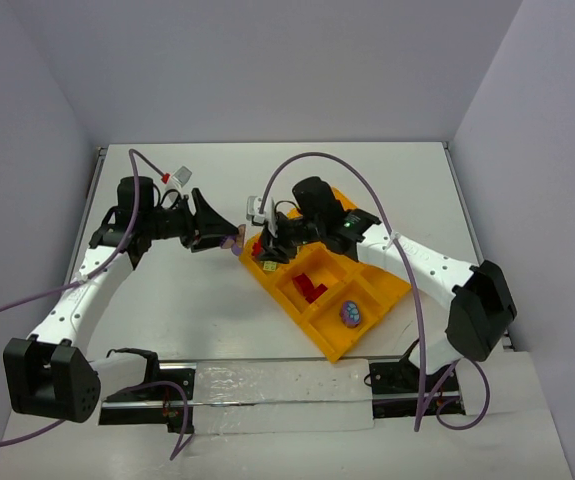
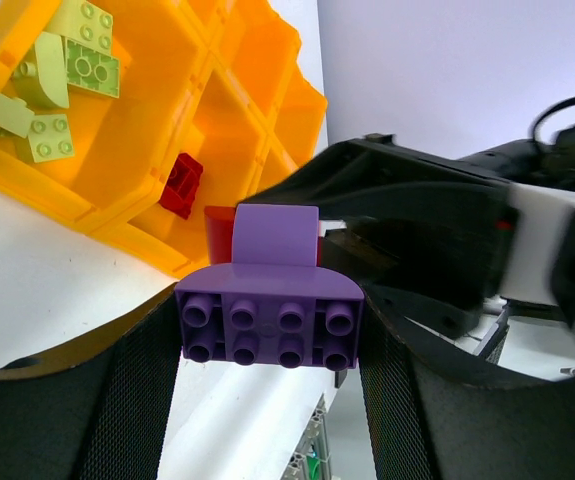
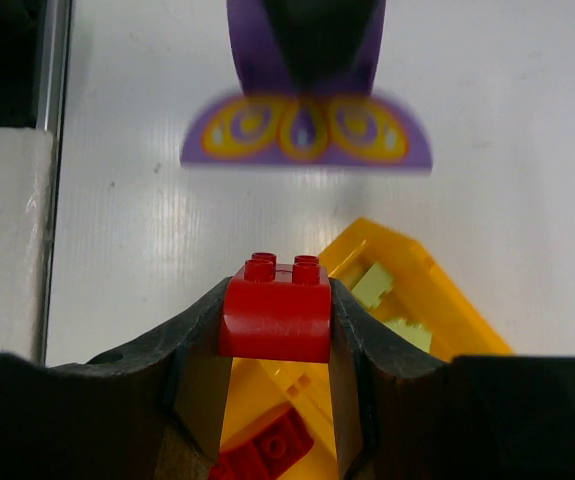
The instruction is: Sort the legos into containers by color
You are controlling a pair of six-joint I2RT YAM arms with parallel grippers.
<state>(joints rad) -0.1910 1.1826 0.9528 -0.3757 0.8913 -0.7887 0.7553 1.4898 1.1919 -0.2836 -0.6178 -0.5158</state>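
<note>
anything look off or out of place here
The tray sits diagonal on the table. A small red thing and a pale thing at the far left are parts of the left arm.

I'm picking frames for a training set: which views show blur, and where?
Right wrist: the purple brick is smeared, the red brick crisp. Left wrist: the right arm is blurred near the edge, the purple brick sharp. Top external: sharp, evenly lit.
</note>
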